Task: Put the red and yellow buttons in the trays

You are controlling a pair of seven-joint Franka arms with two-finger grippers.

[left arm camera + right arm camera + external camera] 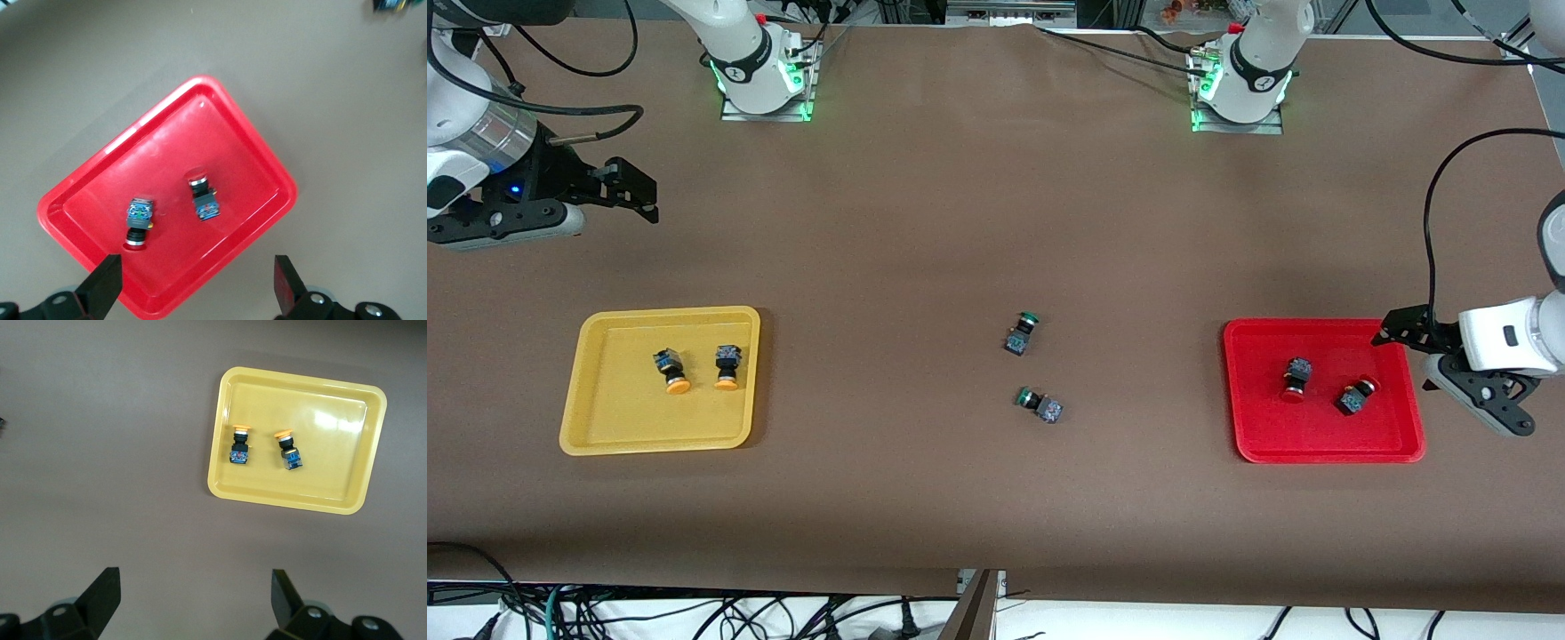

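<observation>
The yellow tray [605, 418] toward the right arm's end holds two yellow buttons [671, 369] [727, 365]. The red tray [1316, 431] toward the left arm's end holds two red buttons [1296, 377] [1356, 396]. My left gripper [1392, 331] is open and empty, up over the red tray's corner. My right gripper [639, 191] is open and empty over bare table, apart from the yellow tray. The left wrist view shows the red tray [220, 133], both red buttons [139, 221] [202, 197] and the open left gripper [198, 287]. The right wrist view shows the yellow tray [333, 453], both yellow buttons [239, 444] [288, 451] and the open right gripper [195, 597].
Two green-capped buttons [1021, 333] [1040, 404] lie on the brown table mid-way between the trays. Both arm bases [760, 80] [1240, 89] stand along the table's edge farthest from the front camera. Cables hang below the edge nearest that camera.
</observation>
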